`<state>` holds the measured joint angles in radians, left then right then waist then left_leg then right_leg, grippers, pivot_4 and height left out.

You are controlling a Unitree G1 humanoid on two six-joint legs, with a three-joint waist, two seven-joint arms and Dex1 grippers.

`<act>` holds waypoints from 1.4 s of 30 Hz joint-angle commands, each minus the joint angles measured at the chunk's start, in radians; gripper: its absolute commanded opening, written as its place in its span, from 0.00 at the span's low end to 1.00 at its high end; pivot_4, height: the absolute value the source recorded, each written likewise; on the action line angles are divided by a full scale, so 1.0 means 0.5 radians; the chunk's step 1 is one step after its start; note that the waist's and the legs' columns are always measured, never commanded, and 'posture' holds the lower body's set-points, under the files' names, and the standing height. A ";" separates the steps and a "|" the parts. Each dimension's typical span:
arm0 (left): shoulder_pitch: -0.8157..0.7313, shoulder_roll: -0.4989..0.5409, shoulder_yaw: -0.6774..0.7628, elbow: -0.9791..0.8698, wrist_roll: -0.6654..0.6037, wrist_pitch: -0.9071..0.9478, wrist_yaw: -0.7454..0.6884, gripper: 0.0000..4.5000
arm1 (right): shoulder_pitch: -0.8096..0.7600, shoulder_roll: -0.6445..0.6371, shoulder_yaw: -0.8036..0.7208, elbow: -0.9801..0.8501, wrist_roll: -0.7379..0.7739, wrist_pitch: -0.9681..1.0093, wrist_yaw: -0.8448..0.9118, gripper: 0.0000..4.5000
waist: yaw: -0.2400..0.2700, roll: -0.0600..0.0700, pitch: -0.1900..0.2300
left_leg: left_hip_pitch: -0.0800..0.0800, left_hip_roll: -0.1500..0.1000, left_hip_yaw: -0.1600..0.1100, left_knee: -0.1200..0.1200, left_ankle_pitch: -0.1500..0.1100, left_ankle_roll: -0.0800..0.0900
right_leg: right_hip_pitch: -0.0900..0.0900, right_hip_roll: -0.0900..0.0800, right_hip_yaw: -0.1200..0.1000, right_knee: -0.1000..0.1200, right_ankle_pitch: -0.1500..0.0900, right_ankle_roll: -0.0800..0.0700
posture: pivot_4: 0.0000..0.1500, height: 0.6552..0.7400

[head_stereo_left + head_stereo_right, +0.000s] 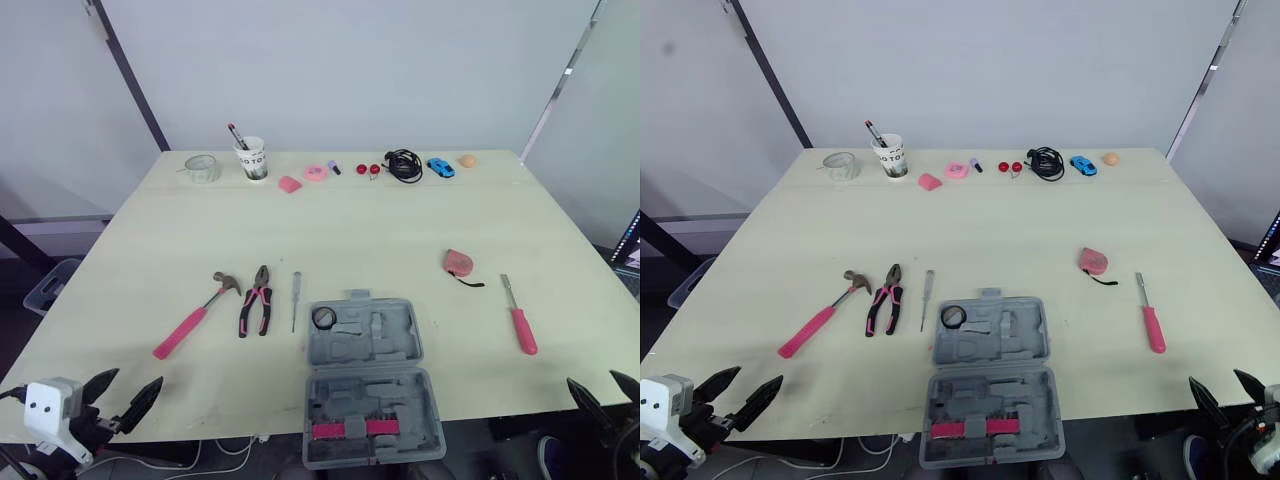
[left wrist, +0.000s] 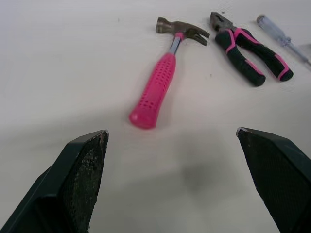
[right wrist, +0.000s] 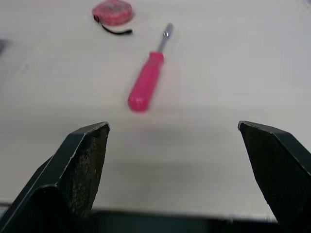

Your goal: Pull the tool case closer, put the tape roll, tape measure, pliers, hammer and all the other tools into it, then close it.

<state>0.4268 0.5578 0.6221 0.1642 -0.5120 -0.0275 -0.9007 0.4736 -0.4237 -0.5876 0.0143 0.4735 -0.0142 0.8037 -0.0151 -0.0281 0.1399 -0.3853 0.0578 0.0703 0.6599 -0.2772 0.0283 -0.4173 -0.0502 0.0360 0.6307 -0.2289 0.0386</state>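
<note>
The grey tool case point(image 1: 365, 345) lies open at the table's front middle, its near half point(image 1: 368, 415) holding a pink strip. A black tape roll point(image 1: 324, 318) sits at the case's far left corner. Left of the case lie a pink-handled hammer point(image 1: 192, 322), pink-and-black pliers point(image 1: 256, 300) and a thin clear-handled screwdriver point(image 1: 295, 298). To the right are a pink tape measure point(image 1: 458, 263) and a pink screwdriver point(image 1: 520, 320). My left gripper point(image 1: 125, 397) is open at the front left edge, short of the hammer point(image 2: 158, 85). At the front right edge my right gripper point(image 1: 605, 392) stands open, short of the pink screwdriver point(image 3: 146, 87).
Along the far edge stand a clear jar point(image 1: 202, 167), a paper cup with pens point(image 1: 252, 158), small pink and red items point(image 1: 315, 173), a black cable point(image 1: 404, 164), a blue toy car point(image 1: 440, 167) and an orange ball point(image 1: 467, 160).
</note>
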 commanded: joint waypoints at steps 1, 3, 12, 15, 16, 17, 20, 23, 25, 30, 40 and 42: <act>-0.006 0.034 0.027 0.009 -0.006 -0.071 -0.053 1.00 | -0.016 -0.033 -0.020 -0.035 0.021 -0.063 0.010 0.99 | 0.000 0.000 0.000 | 0.001 0.000 0.002 -0.001 -0.002 -0.004 | 0.000 -0.005 -0.005 0.000 0.000 0.001 | 1.00 1.00; -0.016 0.038 0.016 0.007 -0.008 -0.084 -0.080 1.00 | -0.037 -0.041 0.000 -0.030 0.013 -0.060 0.008 0.99 | 0.002 0.001 0.000 | 0.003 0.000 0.003 -0.001 -0.003 -0.006 | 0.001 -0.015 -0.022 0.000 -0.001 0.002 | 1.00 1.00; -0.040 0.055 -0.048 -0.247 -0.047 -0.035 -0.161 1.00 | -0.169 -0.169 0.109 -0.070 0.024 0.034 0.056 0.99 | 0.008 -0.001 -0.001 | 0.003 -0.002 0.003 -0.005 0.002 0.003 | 0.001 -0.025 -0.048 0.000 0.001 -0.001 | 1.00 1.00; -0.066 0.055 -0.106 -0.416 -0.080 0.031 -0.163 1.00 | -0.265 -0.216 0.181 -0.131 0.021 0.119 0.027 0.99 | 0.008 -0.001 0.000 | 0.004 -0.002 0.004 -0.005 0.002 0.003 | 0.002 -0.025 -0.048 -0.001 0.001 -0.001 | 1.00 1.00; -0.084 0.060 -0.137 -0.481 -0.081 0.051 -0.161 1.00 | -0.310 -0.231 0.217 -0.150 0.008 0.156 0.010 0.99 | 0.008 0.000 0.000 | 0.004 -0.002 0.005 -0.005 0.002 0.003 | 0.003 -0.025 -0.047 -0.001 0.001 -0.001 | 1.00 1.00; -0.098 0.067 -0.168 -0.536 -0.079 0.068 -0.163 1.00 | -0.352 -0.241 0.249 -0.166 0.002 0.199 -0.006 0.99 | 0.009 0.000 0.000 | 0.004 -0.002 0.005 -0.005 0.002 0.003 | 0.003 -0.025 -0.047 -0.001 0.001 -0.001 | 1.00 1.00; -0.140 0.100 -0.245 -0.652 -0.072 0.108 -0.178 1.00 | -0.477 -0.254 0.356 -0.209 -0.043 0.298 -0.080 0.99 | 0.009 0.000 -0.001 | 0.006 -0.002 0.005 -0.005 0.002 0.003 | 0.004 -0.023 -0.048 0.000 0.001 -0.001 | 1.00 1.00; -0.204 0.141 -0.310 -0.740 -0.086 0.168 -0.185 1.00 | -0.678 -0.245 0.492 -0.238 -0.098 0.438 -0.200 0.99 | 0.001 0.000 0.000 | 0.005 -0.003 0.005 -0.006 0.002 0.004 | 0.008 -0.010 -0.047 -0.002 0.001 -0.001 | 1.00 1.00; -0.232 0.166 -0.347 -0.769 -0.080 0.187 -0.198 1.00 | -0.765 -0.237 0.563 -0.253 -0.131 0.525 -0.258 0.99 | 0.001 0.000 0.001 | 0.006 -0.003 0.006 -0.006 0.002 0.004 | 0.008 -0.008 -0.046 -0.002 0.002 -0.001 | 1.00 1.00; -0.366 0.237 -0.474 -0.865 -0.091 0.270 -0.231 1.00 | -1.046 -0.197 0.770 -0.195 -0.264 0.727 -0.442 0.99 | 0.011 0.000 0.000 | 0.007 -0.004 0.005 -0.006 0.002 0.004 | 0.009 -0.007 -0.046 -0.002 0.002 -0.001 | 1.00 1.00; -0.612 0.339 -0.649 -0.983 -0.157 0.416 -0.352 1.00 | -1.570 -0.051 0.942 0.219 -0.447 0.948 -0.720 0.99 | 0.006 0.001 0.001 | 0.003 -0.007 0.008 -0.006 0.003 0.004 | 0.009 -0.002 -0.046 -0.005 0.002 -0.001 | 1.00 1.00; -0.637 0.350 -0.668 -0.992 -0.164 0.435 -0.375 1.00 | -1.633 -0.028 0.943 0.287 -0.464 0.962 -0.758 0.99 | 0.003 0.001 0.001 | 0.003 -0.006 0.010 -0.006 0.003 0.004 | 0.009 -0.001 -0.046 -0.006 0.003 -0.001 | 1.00 1.00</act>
<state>0.1184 0.7159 0.2865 -0.2926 -0.5701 0.1871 -1.0710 -0.3155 -0.4394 -0.1027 0.1485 0.2493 0.4633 0.4474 -0.0136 -0.0276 0.1405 -0.3836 0.0545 0.0751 0.6568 -0.2759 0.0305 -0.4128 -0.0506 0.0132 0.6281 -0.2276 0.0382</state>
